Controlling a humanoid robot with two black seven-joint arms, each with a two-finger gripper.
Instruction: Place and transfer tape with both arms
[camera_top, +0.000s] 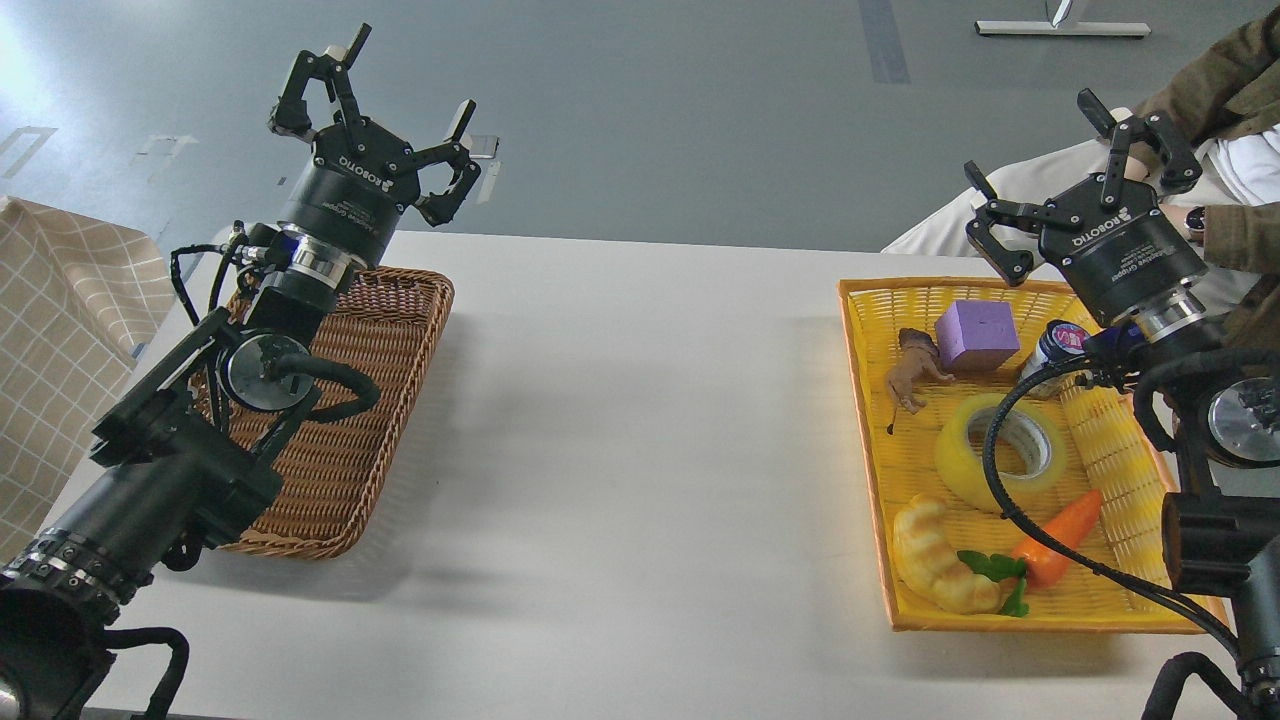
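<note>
The tape (975, 455), a yellow translucent roll with a whitish core, lies in the yellow basket (862, 400) on the right side of the table. A black cable of my right arm crosses in front of it. My right gripper (1075, 170) hangs above the basket's far edge, fingers spread open and holding nothing. My left gripper (385, 110) is raised over the far end of the brown wicker basket (400, 330) at the left, also open and holding nothing.
The yellow basket also holds a purple block (975, 335), a brown animal toy (912, 370), a croissant toy (935, 560), a toy carrot (1060, 535) and a small can (1055, 345). A person (1230, 150) sits behind the right side. A checked cloth (50, 330) hangs far left.
</note>
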